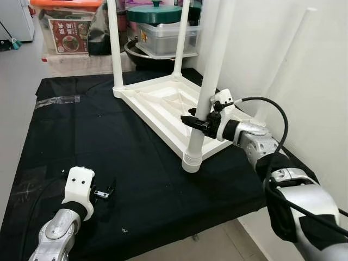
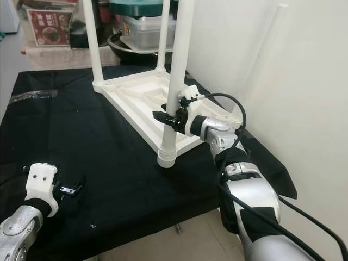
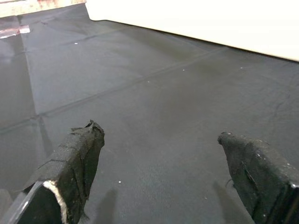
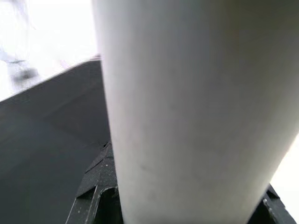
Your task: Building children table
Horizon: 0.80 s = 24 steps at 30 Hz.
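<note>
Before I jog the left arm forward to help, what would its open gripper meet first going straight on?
Probably the white tabletop's edge, lying across the black cloth ahead; the left gripper has bare cloth until then.

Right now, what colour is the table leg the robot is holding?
White. The table leg, held by the right gripper, shows best in the left eye view.

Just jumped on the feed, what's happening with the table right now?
The white tabletop lies upside down on the black cloth. Two legs stand in its far corners. The right end effector is shut around a third leg, holding it upright at the near corner, its base at the tabletop's edge. A fourth leg stands in the tabletop's right corner, by the wall. The left end effector hovers open over the cloth, holding nothing.
</note>
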### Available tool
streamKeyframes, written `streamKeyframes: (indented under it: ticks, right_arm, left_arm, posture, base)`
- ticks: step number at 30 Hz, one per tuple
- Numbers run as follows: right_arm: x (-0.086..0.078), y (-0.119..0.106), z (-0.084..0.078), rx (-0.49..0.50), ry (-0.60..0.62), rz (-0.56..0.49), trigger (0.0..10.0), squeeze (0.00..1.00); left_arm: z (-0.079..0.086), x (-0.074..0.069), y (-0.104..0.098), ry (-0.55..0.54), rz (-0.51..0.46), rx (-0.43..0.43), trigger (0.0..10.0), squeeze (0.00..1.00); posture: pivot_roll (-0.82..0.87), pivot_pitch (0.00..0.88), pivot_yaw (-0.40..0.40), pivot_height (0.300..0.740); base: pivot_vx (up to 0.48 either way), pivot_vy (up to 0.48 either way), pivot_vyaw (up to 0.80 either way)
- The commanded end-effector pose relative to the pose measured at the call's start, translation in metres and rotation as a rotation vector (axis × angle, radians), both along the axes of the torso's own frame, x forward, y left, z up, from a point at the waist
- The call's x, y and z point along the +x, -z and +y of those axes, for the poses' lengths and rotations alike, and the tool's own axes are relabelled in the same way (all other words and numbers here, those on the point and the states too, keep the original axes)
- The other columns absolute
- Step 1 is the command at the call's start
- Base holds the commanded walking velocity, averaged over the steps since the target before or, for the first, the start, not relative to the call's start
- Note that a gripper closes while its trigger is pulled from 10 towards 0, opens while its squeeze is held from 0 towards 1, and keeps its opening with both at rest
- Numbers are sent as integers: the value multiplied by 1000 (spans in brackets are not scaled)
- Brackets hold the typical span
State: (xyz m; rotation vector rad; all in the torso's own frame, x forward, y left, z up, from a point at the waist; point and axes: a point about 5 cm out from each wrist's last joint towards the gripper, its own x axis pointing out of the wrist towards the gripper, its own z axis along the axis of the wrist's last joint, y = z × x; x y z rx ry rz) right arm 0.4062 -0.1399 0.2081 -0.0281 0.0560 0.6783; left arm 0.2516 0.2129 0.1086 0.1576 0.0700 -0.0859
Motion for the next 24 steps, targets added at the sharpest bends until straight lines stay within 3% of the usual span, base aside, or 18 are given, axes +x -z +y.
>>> streamKeyframes:
  ticks: [1, 2, 4, 5, 6, 8, 10, 11, 13, 15, 16, 19, 22, 23, 24]
  right_arm:
    - [4, 0, -9, -6, 134, 21, 0, 0]
    - [8, 5, -8, 46, 301, 75, 0, 0]
    - [8, 5, -8, 46, 301, 75, 0, 0]
    - [8, 9, -7, 65, 374, 103, 0, 0]
    - [9, 14, -4, 145, 480, 138, 0, 0]
    - [5, 26, 17, 280, 630, 210, 0, 0]
    - [5, 26, 17, 280, 630, 210, 0, 0]
    - [-4, 28, 54, 356, 643, 235, 0, 0]
    - [-4, 28, 54, 356, 643, 235, 0, 0]
    - [-14, 19, 81, 377, 623, 208, 0, 0]
    - [-14, 19, 81, 377, 623, 208, 0, 0]
    - [-28, 4, 103, 364, 577, 155, 0, 0]
    - [-35, 7, 108, 294, 535, 179, 275, 0]
    - [-36, 6, 109, 288, 507, 179, 10000, 0]
    - [-37, 6, 109, 288, 489, 178, 10000, 0]
  left_arm:
    - [-1, -3, 3, 2, 11, 7, 10000, 0]
    - [-1, -4, 3, -2, 12, 5, 10000, 0]
    - [-1, -4, 3, -2, 12, 5, 10000, 0]
    - [-1, -5, 3, -4, 13, 3, 10000, 0]
    - [-1, -5, 4, -7, 16, 2, 10000, 0]
    - [-3, -6, 5, -4, 21, 0, 10000, 0]
    - [-3, -6, 5, -4, 21, 0, 10000, 0]
    - [-4, -4, 4, 0, 20, -1, 10000, 0]
    - [-4, -4, 4, 0, 20, -1, 10000, 0]
    - [-3, -2, 3, 1, 17, 2, 10000, 0]
    - [-3, -2, 3, 1, 17, 2, 10000, 0]
    - [-1, 0, 2, -5, 14, 8, 10000, 0]
    - [-3, -1, 4, -5, 18, 6, 10000, 0]
    - [-4, -1, 4, -3, 19, 4, 10000, 0]
    - [-4, -2, 5, -2, 20, 3, 10000, 0]
  posture:
    - [191, 0, -122, 740]
    - [191, 0, -128, 740]
    - [191, 0, -128, 740]
    - [191, 0, -128, 740]
    - [191, 0, -124, 740]
    - [191, 0, -119, 740]
    - [191, 0, -119, 740]
    - [189, 0, -112, 740]
    - [189, 0, -112, 740]
    - [187, 0, -114, 740]
    - [187, 0, -114, 740]
    - [178, 0, -113, 740]
    - [178, 0, -114, 740]
    - [173, 0, -113, 740]
    - [173, 0, -113, 740]
  base:
    - [0, 0, 0]
    - [0, 0, 0]
    - [0, 0, 0]
    - [0, 0, 0]
    - [0, 0, 0]
    - [0, 0, 0]
    - [0, 0, 0]
    - [0, 0, 0]
    - [0, 0, 0]
    - [0, 0, 0]
    - [0, 0, 0]
    - [0, 0, 0]
    - [0, 0, 0]
    - [0, 0, 0]
    - [0, 0, 0]
